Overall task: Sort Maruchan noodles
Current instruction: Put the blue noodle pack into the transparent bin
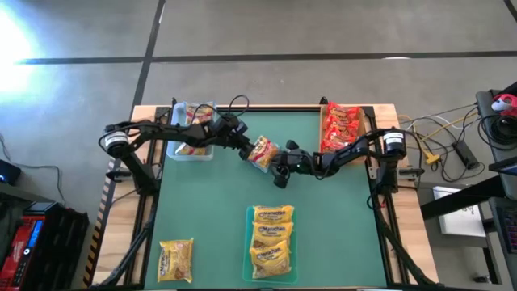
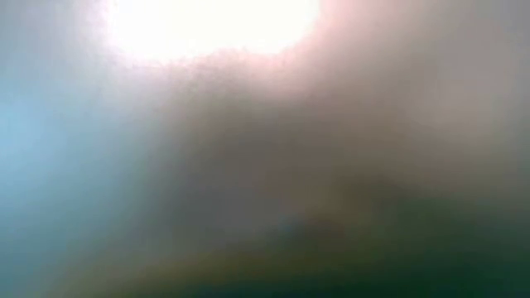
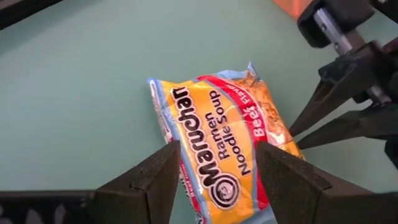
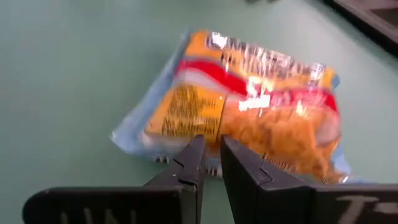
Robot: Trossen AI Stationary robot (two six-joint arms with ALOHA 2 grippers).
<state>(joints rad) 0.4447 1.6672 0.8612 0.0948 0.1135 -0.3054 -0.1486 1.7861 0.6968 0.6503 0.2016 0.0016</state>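
2 grippers meet at 1 Maruchan packet (image 1: 262, 153) above mid-table: the left gripper (image 3: 217, 177) nears it, part open, the right gripper (image 4: 211, 163) pinches its edge, nearly closed. Bare green table (image 1: 210, 210) lies open around them.

The left arm reaches from the counter's 10 o'clock corner toward the centre, its left hand (image 1: 252, 151) with fingers (image 3: 149, 180) part open, close to a packet (image 3: 217, 140). The right arm stretches in from 2 o'clock, elbow bent. Its right hand (image 1: 280, 167) sits just beside the left, at its 4 o'clock, fingertips (image 4: 194, 155) nearly together.
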